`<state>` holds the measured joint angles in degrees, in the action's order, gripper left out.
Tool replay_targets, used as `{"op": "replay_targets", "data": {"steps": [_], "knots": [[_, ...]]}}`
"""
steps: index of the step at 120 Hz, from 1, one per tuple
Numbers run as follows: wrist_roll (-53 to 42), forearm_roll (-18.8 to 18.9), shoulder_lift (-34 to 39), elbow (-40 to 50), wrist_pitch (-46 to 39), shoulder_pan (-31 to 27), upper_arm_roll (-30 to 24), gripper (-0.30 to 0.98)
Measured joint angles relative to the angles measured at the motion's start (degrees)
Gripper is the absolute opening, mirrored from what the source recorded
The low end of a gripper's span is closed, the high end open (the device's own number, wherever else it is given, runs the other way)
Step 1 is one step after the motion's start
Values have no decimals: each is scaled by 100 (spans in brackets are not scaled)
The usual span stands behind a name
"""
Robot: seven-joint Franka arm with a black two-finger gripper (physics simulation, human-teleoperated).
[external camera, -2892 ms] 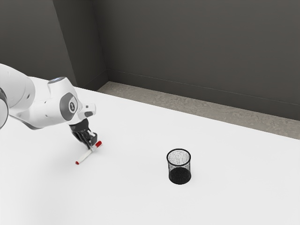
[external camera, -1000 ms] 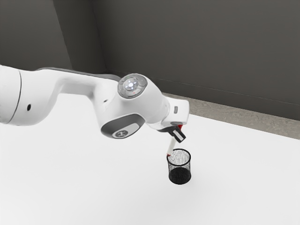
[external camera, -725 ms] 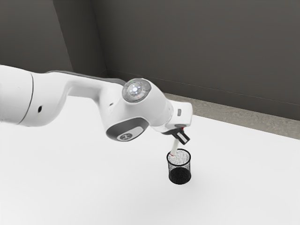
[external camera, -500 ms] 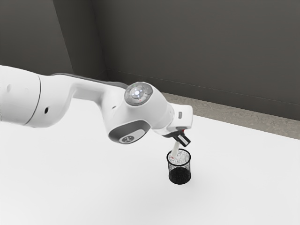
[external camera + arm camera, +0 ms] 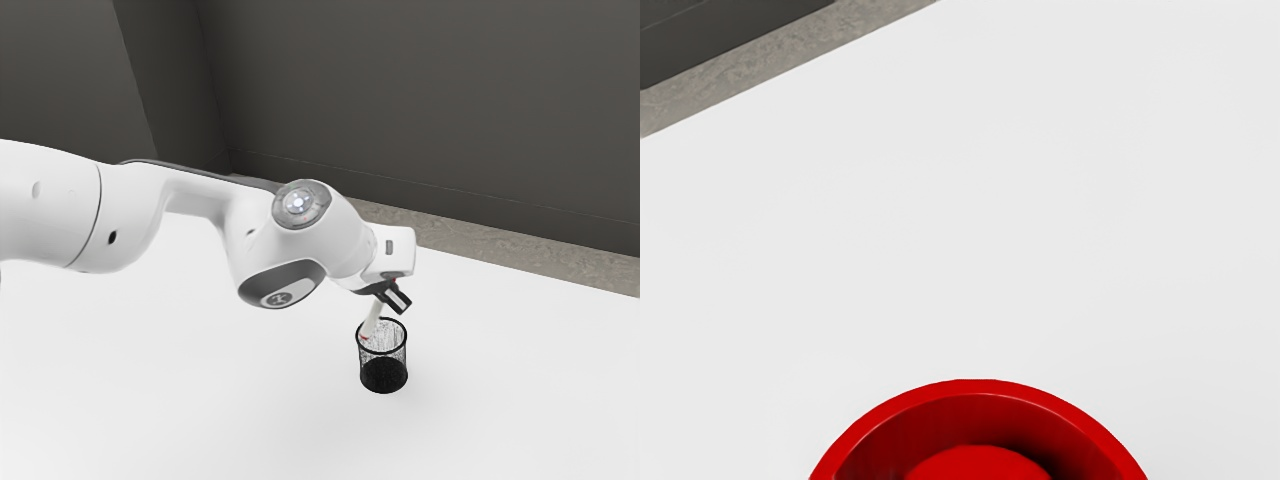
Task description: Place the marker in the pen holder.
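A gripper point(image 5: 386, 297) clamps the tilted marker point(image 5: 373, 316), likely light, rigid and slick, by its upper end, seemingly the best hold, at the pen holder's point(image 5: 383, 375) mouth, lower right of centre.

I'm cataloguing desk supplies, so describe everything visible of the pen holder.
The pen holder is a round, black cup of what looks like metal mesh, with a thick rim, open top and darker base. It stands upright on the white table. The white marker slants down at its mouth; whether they touch, I can't tell.
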<state>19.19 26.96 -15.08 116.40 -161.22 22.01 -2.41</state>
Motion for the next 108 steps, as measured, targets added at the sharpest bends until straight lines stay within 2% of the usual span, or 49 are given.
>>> {"op": "replay_targets", "data": {"steps": [41, 70, 94, 108], "knots": [[219, 64, -24, 125, -94, 41, -58, -4], [320, 520, -397, -386, -120, -51, -34, -4], [357, 649, -719, -584, -200, -108, -30, -4], [365, 642, -708, -580, -257, -152, -38, 20]]}}
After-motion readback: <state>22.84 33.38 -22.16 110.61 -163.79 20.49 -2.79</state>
